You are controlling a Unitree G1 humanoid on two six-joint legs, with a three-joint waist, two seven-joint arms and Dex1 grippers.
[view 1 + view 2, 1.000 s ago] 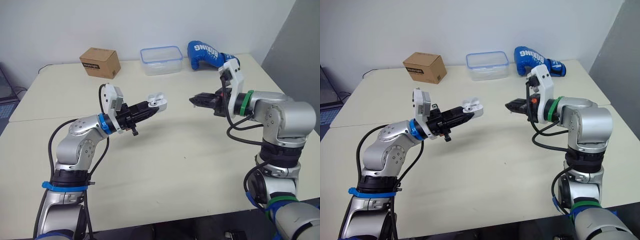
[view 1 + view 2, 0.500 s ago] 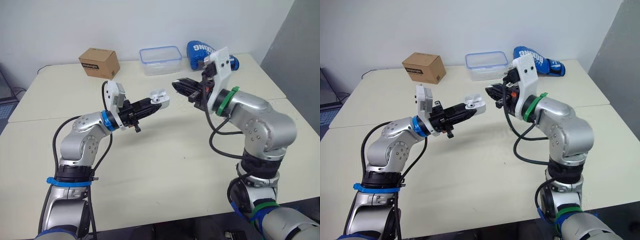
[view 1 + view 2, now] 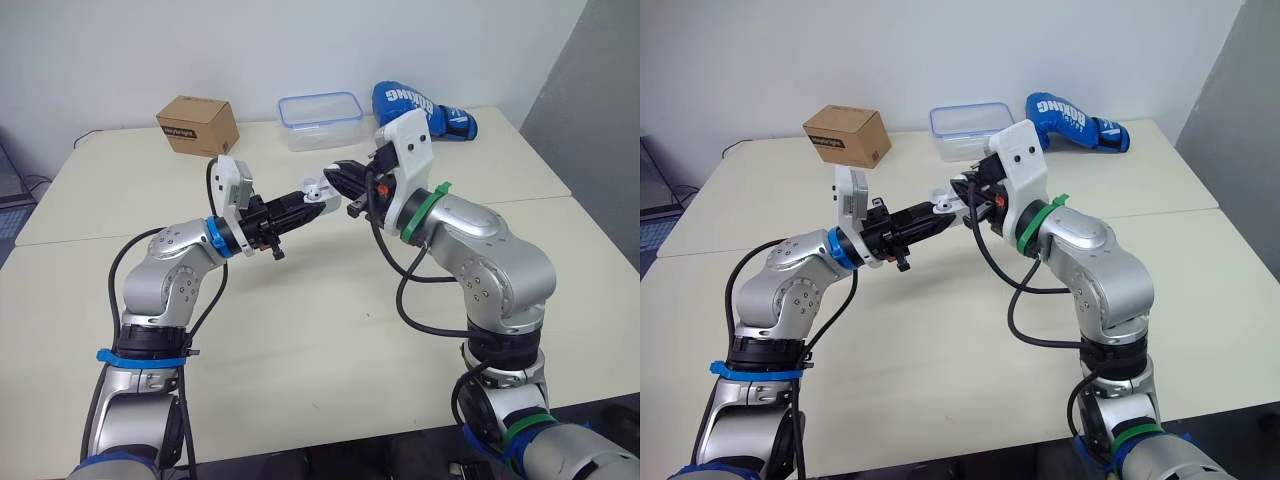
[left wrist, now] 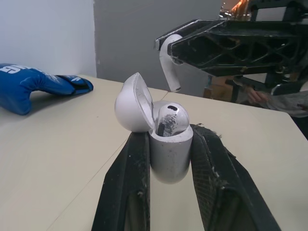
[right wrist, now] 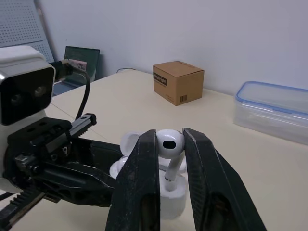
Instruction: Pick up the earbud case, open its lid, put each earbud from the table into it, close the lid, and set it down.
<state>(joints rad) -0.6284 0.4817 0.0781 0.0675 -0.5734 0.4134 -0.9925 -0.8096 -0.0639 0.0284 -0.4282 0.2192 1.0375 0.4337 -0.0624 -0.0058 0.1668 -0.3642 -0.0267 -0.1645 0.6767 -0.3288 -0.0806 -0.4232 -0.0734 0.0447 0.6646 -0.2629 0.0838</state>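
My L claw [image 4: 169, 140] was clamped on the earbud case [image 4: 168, 161], gripping its lower body btwn both fingers. It was held up over the middle of the bench [image 3: 330, 320], not resting on it. The case stood abt upright, long axis vertical, mouth facing up. Its lid [image 4: 131, 103] was swung open and tipped back to the side nearer the blue boxing glove [image 3: 415, 105]. The first earbud [image 4: 169, 120] sat in the case, rounded head poking up out of the mouth. My R claw [image 5: 168, 134] faced the L claw from the opposite side, tips nearly nose to nose. It was pinched tight on the second earbud [image 5: 169, 144], the bud's head squeezed btwn the fingers. That bud hung w/ its long axis near vertical, stem pointing down at the case's mouth. The stem tip was right at the opening beside the first earbud; couldn't tell if it touched the rim. Along the far edge of the bench, well apart from both claws, were a cardboard box [image 3: 197, 125], a clear container [image 3: 322, 120] w/ a blue rim, and then the glove.
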